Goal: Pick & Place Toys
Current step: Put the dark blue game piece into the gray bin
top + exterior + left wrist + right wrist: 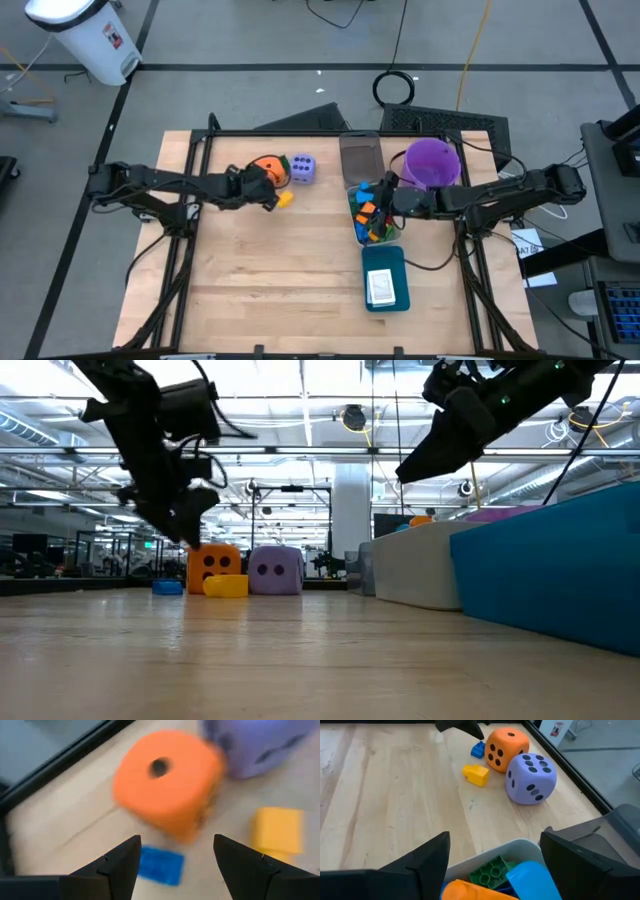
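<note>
Looking down in the high view, the left hand (268, 192) sits at the orange die (267, 168), with the lavender die (302, 169) just beside it and a yellow block (285, 199) near the fingertips. The right hand (385, 195) hangs over the white bin (357, 232) of mixed blocks, well apart from the dice, so the left arm is the nearer one.

The low view shows the left hand (185, 520) raised just above the orange die (213, 568); the yellow block (226, 586) rests on the counter (300, 660).

The left wrist view shows the fingers parted and empty, the orange die (167, 782) straight ahead, a blue block (160, 865) between the fingertips.

The right wrist view shows the right fingers spread wide and empty above the bin's green block (492, 870).
</note>
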Robot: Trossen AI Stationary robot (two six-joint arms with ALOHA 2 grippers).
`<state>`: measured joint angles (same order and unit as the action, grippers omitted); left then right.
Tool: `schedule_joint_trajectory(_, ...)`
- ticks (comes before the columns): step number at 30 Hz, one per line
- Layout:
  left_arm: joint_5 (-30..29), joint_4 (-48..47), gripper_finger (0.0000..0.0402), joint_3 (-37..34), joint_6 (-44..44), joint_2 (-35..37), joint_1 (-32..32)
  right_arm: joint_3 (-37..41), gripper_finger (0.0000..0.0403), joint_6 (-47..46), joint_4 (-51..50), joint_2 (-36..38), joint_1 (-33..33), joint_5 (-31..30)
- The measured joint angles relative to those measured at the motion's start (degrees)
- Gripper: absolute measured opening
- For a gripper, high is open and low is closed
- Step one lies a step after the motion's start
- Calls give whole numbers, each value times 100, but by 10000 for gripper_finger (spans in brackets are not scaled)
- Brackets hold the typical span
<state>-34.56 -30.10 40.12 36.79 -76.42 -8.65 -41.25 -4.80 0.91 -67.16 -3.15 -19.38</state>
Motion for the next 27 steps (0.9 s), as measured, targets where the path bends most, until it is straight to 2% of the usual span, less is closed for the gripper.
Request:
schedule_joint_trajectory(4, -159, -595, 255, -5, 654, -7, -206, 0, 281, -8, 17, 0, 3, -3)
schedule_joint_trajectory(11, -121, -294, 255, -541, 1194, -7, -687, 0, 281, -8, 15, 0, 2, -2)
schedule_joint_trajectory(18, 174, 1103, 255, -1175, 635, -7, -958, 0, 281, -8, 58, 0, 4, -2)
schedule_joint_trajectory(22, 197, 1143, 255, -1246, 592, -3, -975, 0, 281, -8, 111, 0, 4, -2)
schedule_joint_trajectory(24, 449, 1133, 255, -1246, 433, 0, -978, 0, 281, -8, 109, 0, 4, -2)
schedule_joint_trajectory(27, 1168, 1230, 255, -1241, 155, 4, -955, 0, 281, -8, 108, 0, 4, -2)
